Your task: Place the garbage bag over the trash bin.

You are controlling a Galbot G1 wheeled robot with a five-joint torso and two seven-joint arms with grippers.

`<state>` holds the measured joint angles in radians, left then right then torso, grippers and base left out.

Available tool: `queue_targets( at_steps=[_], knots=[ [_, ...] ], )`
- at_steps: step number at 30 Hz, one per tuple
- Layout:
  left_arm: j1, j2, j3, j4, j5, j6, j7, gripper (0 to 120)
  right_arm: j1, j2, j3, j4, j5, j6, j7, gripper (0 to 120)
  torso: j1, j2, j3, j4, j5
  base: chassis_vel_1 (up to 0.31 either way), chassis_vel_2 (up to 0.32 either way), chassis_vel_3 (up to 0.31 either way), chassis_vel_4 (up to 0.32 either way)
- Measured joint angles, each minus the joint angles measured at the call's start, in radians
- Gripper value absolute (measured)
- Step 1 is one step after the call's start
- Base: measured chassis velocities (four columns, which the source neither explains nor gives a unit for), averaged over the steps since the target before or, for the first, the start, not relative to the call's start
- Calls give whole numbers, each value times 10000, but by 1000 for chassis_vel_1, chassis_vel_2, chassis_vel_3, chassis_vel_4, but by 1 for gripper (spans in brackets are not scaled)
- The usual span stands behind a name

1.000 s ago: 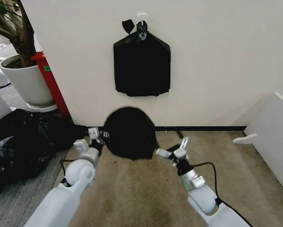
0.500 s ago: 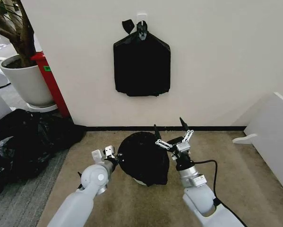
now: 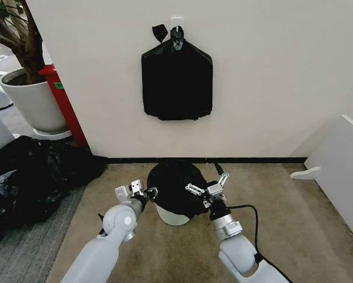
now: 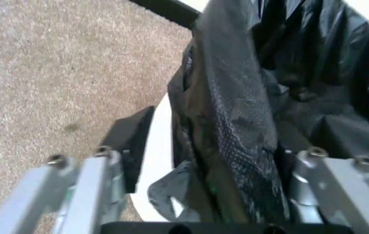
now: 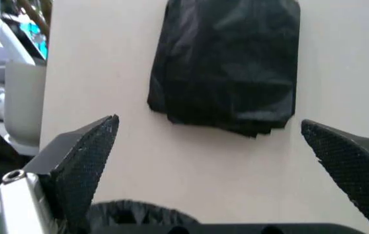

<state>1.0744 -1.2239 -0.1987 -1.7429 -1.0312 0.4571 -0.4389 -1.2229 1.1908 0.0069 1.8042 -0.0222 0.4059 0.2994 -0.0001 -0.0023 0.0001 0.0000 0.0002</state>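
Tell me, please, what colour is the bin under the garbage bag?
Cream-white; the trash bin shows best in the head view.

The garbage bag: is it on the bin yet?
Partly on. The garbage bag drapes over the trash bin's top; its cream lower wall remains bare.

Garbage bag covers trash bin rim and upper wall. Left gripper fingertips possibly pinch film; contact obscured.

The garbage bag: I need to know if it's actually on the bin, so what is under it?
Under the garbage bag the trash bin's cream lower wall shows. The film covers its rim and inside. The left gripper is at the bag's edge; the right gripper is open.
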Motion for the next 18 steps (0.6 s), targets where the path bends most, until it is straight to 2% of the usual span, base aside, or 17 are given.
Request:
queue_targets(
  at_steps=[2,4,7,13,16,17,18],
  knots=[
    [35,19,-24,-83,5,0,1,66,10,35,-83,-51,-8,-173,110,100,0,0,0,0,0,0,0,0,0],
    [41,22,-28,-98,5,-1,1,68,10,38,-96,-54,-5,-201,129,100,0,0,0,0,0,0,0,0,0],
    [252,144,-166,-539,69,0,-6,87,24,94,-250,-105,152,-746,591,100,0,0,0,-1,0,0,0,0,0],
    [641,398,-357,-1303,316,-149,-66,99,17,118,-203,-48,452,-1087,947,100,0,0,0,-1,-1,0,0,0,0],
    [1128,587,-421,-1853,2144,-1818,515,100,22,145,23,168,627,-1187,1030,100,0,-3,0,0,0,0,0,0,0],
    [1301,616,-451,-2006,3241,-2738,901,100,46,156,158,250,712,-1245,1064,100,0,-3,0,2,0,0,0,0,0],
    [1301,616,-451,-2006,3241,-2738,901,100,46,156,158,250,712,-1245,1064,100,0,-3,0,2,0,0,0,0,0]
  ],
)
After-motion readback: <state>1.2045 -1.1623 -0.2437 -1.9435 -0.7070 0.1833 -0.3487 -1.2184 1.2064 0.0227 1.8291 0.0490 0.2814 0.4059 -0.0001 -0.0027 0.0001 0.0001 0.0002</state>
